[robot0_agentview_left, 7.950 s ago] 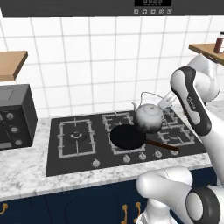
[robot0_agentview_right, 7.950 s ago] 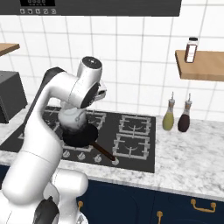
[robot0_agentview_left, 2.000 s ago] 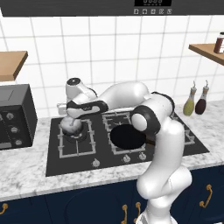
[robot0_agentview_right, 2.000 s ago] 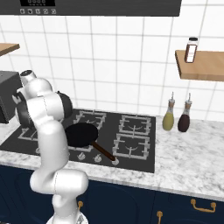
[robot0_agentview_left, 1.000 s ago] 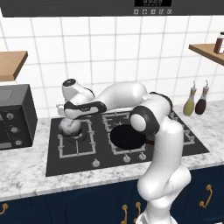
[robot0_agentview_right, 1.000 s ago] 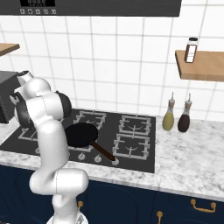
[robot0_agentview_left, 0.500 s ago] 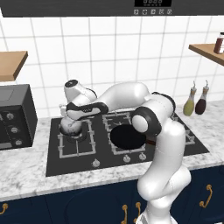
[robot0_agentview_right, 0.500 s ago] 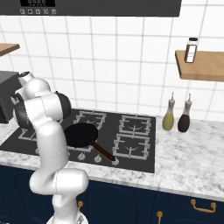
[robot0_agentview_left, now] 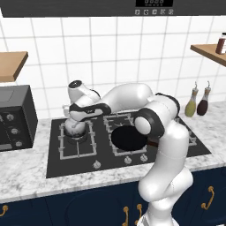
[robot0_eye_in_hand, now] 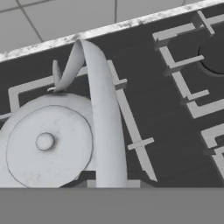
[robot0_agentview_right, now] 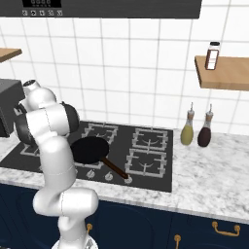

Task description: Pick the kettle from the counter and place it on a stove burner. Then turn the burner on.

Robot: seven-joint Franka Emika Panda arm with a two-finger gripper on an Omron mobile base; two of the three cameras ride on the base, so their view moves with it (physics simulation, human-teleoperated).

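The kettle (robot0_agentview_left: 75, 128) sat on the burner (robot0_agentview_left: 78, 139) at the left of the cooktop (robot0_agentview_left: 53, 163), directly under the jaws. In the hand view its lid and knob lay just above and to the left of the jaws, and the handle (robot0_eye_in_hand: 103, 127) arched up between them. The gripper (robot0_agentview_left: 76, 117) was shut down narrow on that handle, gripping it near the top. The grate bars ran out from under the kettle on the side away from the jaws, toward the wall tiles.

Beyond the kettle, well to the right of the jaws, the pan (robot0_agentview_left: 129, 137) rested on the middle burner, its handle pointing toward the front edge. The knobs (robot0_agentview_left: 128, 160) lined the front strip of the cooktop, nearer the robot than the jaws. Two bottles (robot0_agentview_left: 197, 100) stood on the counter (robot0_agentview_left: 26, 173) far to the right.

Judging by how the kettle lay, the placing step looked about finished. The next move would call for opening the jaws, lifting clear of the handle without tipping the kettle, then reaching forward and down to the knob for this burner; which knob that is I could not tell.
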